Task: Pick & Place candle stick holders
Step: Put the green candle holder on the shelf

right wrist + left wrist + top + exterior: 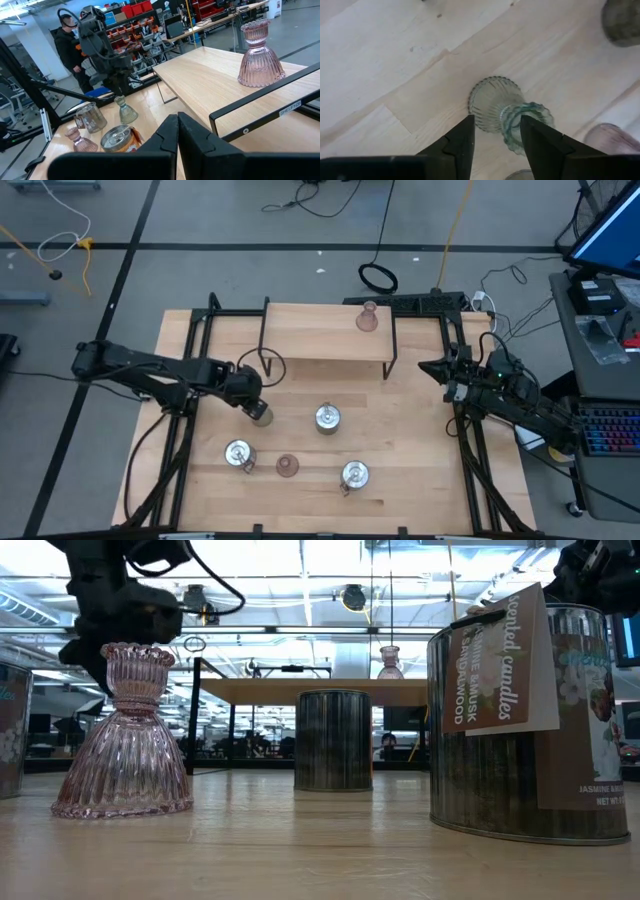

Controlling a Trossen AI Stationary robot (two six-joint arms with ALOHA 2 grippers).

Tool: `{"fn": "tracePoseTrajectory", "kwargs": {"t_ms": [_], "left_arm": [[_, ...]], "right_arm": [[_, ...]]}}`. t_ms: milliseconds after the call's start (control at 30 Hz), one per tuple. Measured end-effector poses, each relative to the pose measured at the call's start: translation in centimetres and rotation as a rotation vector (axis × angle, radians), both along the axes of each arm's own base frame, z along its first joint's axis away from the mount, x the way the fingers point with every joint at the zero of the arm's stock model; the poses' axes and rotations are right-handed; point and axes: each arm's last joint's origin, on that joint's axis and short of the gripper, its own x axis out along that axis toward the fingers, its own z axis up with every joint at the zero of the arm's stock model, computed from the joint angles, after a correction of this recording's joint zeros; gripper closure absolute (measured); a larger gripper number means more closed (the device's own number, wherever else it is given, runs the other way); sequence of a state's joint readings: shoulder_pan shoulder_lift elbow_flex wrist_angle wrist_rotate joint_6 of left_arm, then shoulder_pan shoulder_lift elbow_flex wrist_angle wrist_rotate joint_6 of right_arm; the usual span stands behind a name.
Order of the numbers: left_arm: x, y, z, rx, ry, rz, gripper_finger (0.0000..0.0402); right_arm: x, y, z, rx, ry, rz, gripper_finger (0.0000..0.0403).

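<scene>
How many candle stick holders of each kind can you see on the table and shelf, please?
Silver metal tins: 3
Pink glass holders: 2, one on the table, one on the shelf
Green glass holder: 1, below the left gripper's open fingers
Total: 6

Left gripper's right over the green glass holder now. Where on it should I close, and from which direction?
Close on the narrow neck just under the scalloped cup of the green glass holder, coming straight down from above. It stands upright on its flared base, and the left gripper is open, with its fingers still above the holder.
</scene>
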State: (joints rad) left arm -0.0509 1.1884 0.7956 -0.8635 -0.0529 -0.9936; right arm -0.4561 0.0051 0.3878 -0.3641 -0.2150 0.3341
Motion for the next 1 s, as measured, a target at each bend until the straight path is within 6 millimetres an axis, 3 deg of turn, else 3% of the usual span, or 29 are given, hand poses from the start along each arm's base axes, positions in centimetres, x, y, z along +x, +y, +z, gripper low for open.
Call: {"fn": "tracePoseTrajectory", "kwargs": {"t_ms": [600,700,900,1000], "left_arm": [[1.1,-0.1,-1.8,-0.031,0.093,0.022,0.0245],[1.1,-0.1,-1.7,-0.036,0.092,0.031,0.0272],[1.1,-0.2,-1.7,-0.051,0.086,0.052,0.0368],[1.1,-0.2,-1.7,-0.05,0.087,0.053,0.0369]], "right_arm": [[0.0,0.0,0.0,0.002,-0.001,0.0,0.0403],[0.0,0.0,0.0,0.002,-0.001,0.0,0.0403],[0.0,0.0,0.0,0.002,-0.001,0.0,0.0403],[0.0,0.0,0.0,0.002,-0.001,0.0,0.0403]]}}
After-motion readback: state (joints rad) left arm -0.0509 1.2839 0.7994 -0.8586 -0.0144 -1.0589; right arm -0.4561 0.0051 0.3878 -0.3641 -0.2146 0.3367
